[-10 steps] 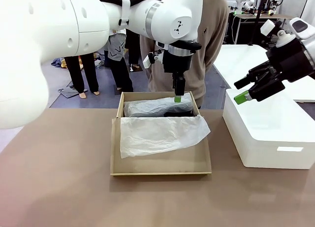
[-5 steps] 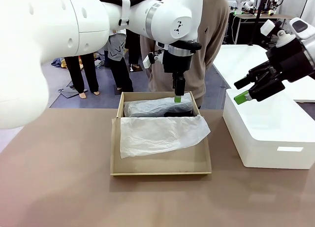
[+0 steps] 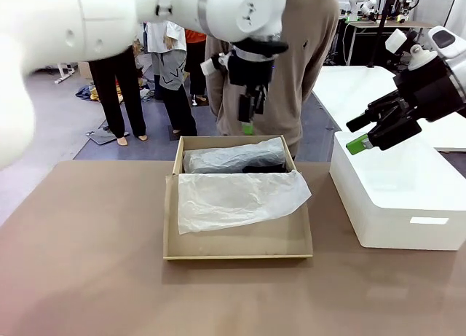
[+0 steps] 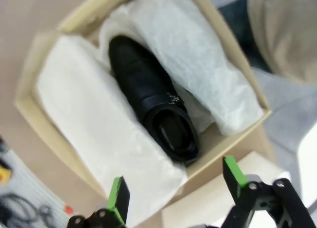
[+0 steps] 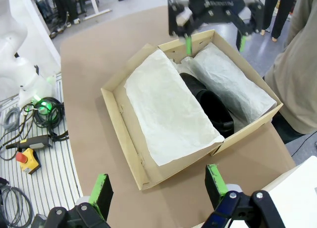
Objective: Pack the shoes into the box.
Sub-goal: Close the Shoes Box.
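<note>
Beneath the parted, empty left claw [image 4: 176, 182], one black shoe [image 4: 151, 104] lies in the box [image 3: 240, 243] amid tissue paper [image 4: 198, 45], its mate perhaps wrapped alongside, I cannot tell; the box is not yet closed, and the right claw [image 3: 355, 133], parted and empty, hangs well aside.

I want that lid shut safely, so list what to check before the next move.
1. Left gripper open, empty, above the box: ok.
2. Right gripper open, off to the side: ok.
3. One shoe lying in the box: ok.
4. Second shoe inside: cannot tell; the paper bundle may hide it.
5. Lid free: not ok, a paper sheet lies across it.
</note>
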Robot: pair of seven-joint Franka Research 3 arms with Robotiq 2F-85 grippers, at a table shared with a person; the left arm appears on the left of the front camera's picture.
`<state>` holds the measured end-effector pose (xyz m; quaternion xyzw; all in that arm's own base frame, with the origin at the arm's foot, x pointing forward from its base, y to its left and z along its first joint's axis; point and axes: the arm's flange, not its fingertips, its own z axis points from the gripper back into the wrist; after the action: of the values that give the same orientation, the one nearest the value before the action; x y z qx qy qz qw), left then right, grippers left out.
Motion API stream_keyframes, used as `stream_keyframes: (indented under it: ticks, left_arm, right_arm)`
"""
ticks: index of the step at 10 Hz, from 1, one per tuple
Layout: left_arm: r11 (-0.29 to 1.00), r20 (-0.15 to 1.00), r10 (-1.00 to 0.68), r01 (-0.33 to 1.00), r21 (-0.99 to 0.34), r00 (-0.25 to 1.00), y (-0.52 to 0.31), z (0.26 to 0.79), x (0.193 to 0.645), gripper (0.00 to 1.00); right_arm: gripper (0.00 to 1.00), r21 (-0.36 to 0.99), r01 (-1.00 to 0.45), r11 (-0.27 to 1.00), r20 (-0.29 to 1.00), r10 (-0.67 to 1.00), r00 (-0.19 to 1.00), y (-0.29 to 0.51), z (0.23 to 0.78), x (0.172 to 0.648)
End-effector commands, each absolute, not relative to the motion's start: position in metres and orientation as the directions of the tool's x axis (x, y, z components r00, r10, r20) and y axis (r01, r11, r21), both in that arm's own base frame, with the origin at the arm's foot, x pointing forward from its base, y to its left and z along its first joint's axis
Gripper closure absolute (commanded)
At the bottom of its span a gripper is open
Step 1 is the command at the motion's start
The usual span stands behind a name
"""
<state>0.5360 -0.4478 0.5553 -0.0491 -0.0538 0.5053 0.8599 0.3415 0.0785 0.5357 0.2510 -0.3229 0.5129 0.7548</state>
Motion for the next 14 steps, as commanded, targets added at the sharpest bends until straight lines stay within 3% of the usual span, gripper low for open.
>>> stream_keyframes:
  ticks: [1, 4, 7, 8, 14]
  left_arm:
    - [0.691, -0.003, 0.72, -0.716, -0.099, 0.694, -0.402, 0.564, 0.531, 0.0]
    - [0.916, -0.121, 0.39, -0.398, -0.05, 0.913, -0.351, 0.584, 0.538, 0.0]
    - [0.985, -0.097, 0.166, -0.16, 0.059, 0.981, -0.334, 0.589, 0.551, 0.0]
    - [0.952, -0.15, 0.296, -0.304, -0.036, 0.943, -0.338, 0.582, 0.543, 0.0]
    - [0.957, -0.142, 0.284, -0.291, -0.024, 0.948, -0.338, 0.581, 0.544, 0.0]
  right_arm:
    - [0.0, 0.035, -0.944, 0.329, 0.769, 0.594, 0.236, 0.08, 0.535, 0.345]
    - [0.0, 0.035, -0.944, 0.329, 0.769, 0.594, 0.236, 0.08, 0.535, 0.345]
    - [0.0, 0.035, -0.944, 0.329, 0.769, 0.594, 0.236, 0.08, 0.535, 0.345]
    - [0.0, 0.035, -0.944, 0.329, 0.769, 0.594, 0.236, 0.08, 0.535, 0.345]
    - [0.0, 0.035, -0.944, 0.329, 0.769, 0.594, 0.236, 0.08, 0.535, 0.345]
